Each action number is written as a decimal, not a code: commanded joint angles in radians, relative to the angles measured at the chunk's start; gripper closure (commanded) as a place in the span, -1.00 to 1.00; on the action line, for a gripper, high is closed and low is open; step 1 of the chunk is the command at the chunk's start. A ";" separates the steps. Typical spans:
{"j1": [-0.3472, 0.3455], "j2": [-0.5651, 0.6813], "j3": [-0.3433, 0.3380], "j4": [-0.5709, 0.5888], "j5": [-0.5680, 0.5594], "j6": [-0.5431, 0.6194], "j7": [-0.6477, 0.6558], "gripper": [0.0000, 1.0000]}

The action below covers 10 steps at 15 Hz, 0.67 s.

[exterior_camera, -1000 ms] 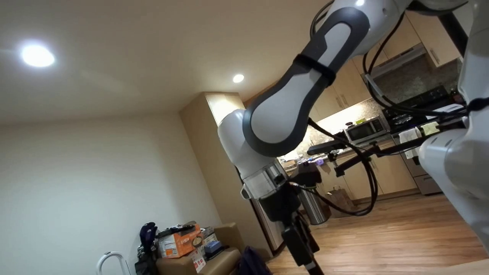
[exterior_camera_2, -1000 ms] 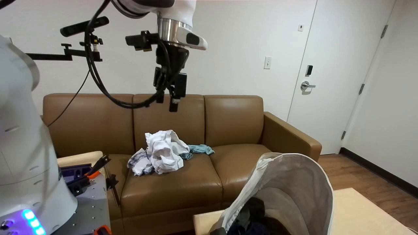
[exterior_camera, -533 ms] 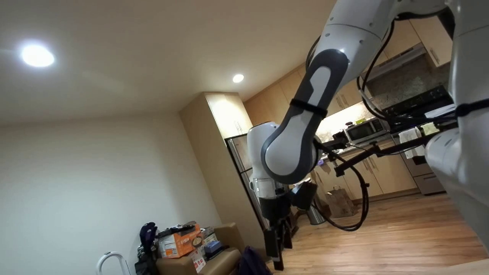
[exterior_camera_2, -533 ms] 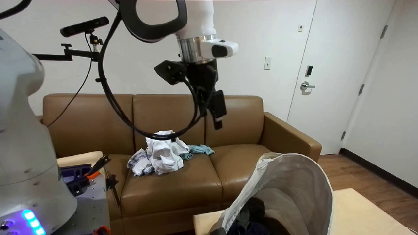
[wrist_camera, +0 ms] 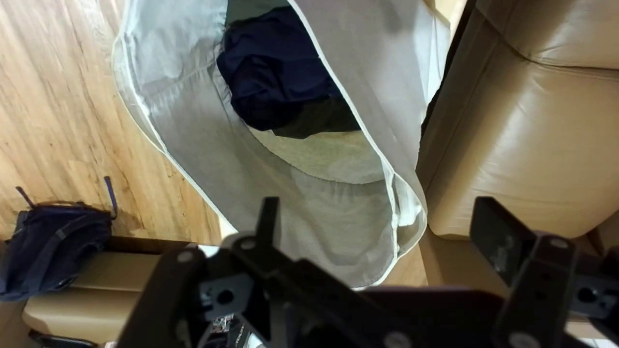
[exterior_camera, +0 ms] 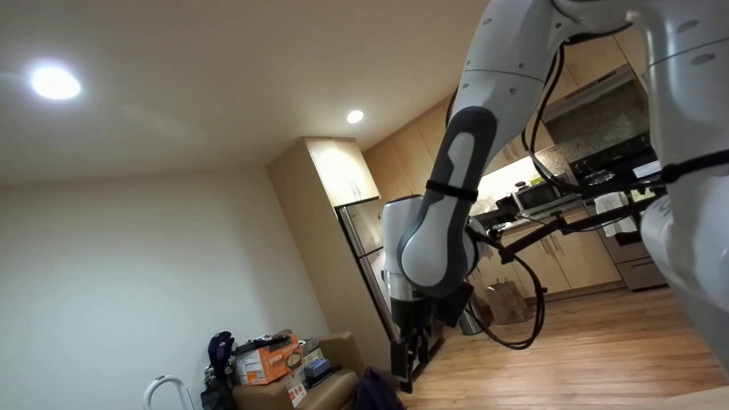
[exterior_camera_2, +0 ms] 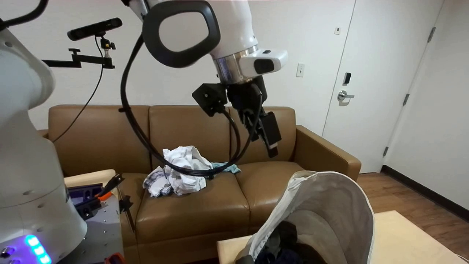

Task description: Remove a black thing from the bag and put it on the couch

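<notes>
A grey fabric bag with a white rim stands on a wooden table in an exterior view [exterior_camera_2: 329, 201] and fills the top of the wrist view [wrist_camera: 193, 125]. Dark cloths lie inside it: a navy to black bundle [wrist_camera: 280, 67] with a dark olive piece [wrist_camera: 329, 116] below it. The bundle shows partly in an exterior view [exterior_camera_2: 284, 253]. The brown couch [exterior_camera_2: 198, 216] stands behind the bag. My gripper [exterior_camera_2: 263, 146] hangs above and left of the bag's mouth there, tilted. In the wrist view my gripper [wrist_camera: 377, 203] has its fingers wide apart with nothing between them.
A white cloth [exterior_camera_2: 185, 168], a plaid cloth [exterior_camera_2: 157, 182] and a teal cloth [exterior_camera_2: 231, 168] lie on the couch. The wooden table [exterior_camera_2: 410, 238] bears the bag. A dark backpack [wrist_camera: 58, 246] lies on the floor. Boxes [exterior_camera: 276, 361] sit on brown seating.
My arm has moved right and down in the exterior view with the couch, bringing the gripper closer to the bag. The wrist has tilted. The bag and cloths have not moved.
</notes>
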 commanded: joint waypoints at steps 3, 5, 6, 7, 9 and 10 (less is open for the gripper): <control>-0.012 0.063 0.015 0.043 0.003 -0.012 0.013 -1.00; -0.083 0.182 -0.001 0.093 -0.033 0.003 0.050 -1.00; -0.108 0.255 -0.023 0.131 -0.035 0.009 0.057 -1.00; -0.126 0.302 -0.040 0.157 -0.033 0.001 0.063 -1.00; -0.165 0.423 -0.080 0.234 -0.051 -0.013 0.090 -1.00; -0.163 0.487 -0.106 0.278 -0.020 -0.053 0.061 -1.00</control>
